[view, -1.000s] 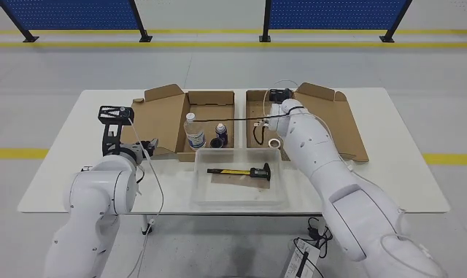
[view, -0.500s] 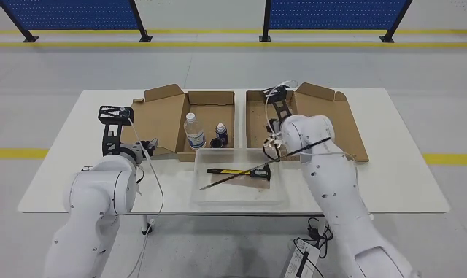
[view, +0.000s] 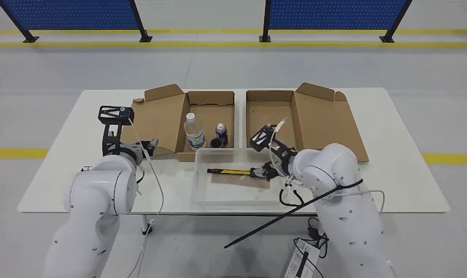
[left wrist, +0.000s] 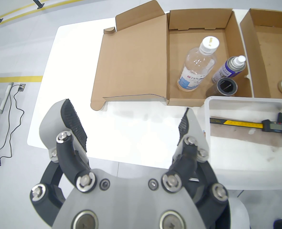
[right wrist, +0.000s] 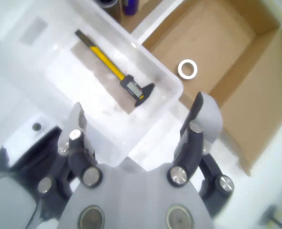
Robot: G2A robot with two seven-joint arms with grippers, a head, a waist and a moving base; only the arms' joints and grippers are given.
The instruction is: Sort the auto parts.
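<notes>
Holding the right claw [right wrist: 138,106] wide open and empty above the clear tub [right wrist: 155,60], risking snagging its rim beneath when reaching for the caliper [right wrist: 117,72] just ahead.

Label print on bottle [left wrist: 197,66], "75%" legible

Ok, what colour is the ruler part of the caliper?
Yellow bar on the caliper, black head; clearest in the left wrist view.

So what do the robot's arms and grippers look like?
The left arm and right arm are glossy white rounded shells; a black cable trails off the right. The left gripper and right gripper have silver-grey bases, black links with silver bolts, and pale grey fingers with black ribbed pads.
</notes>
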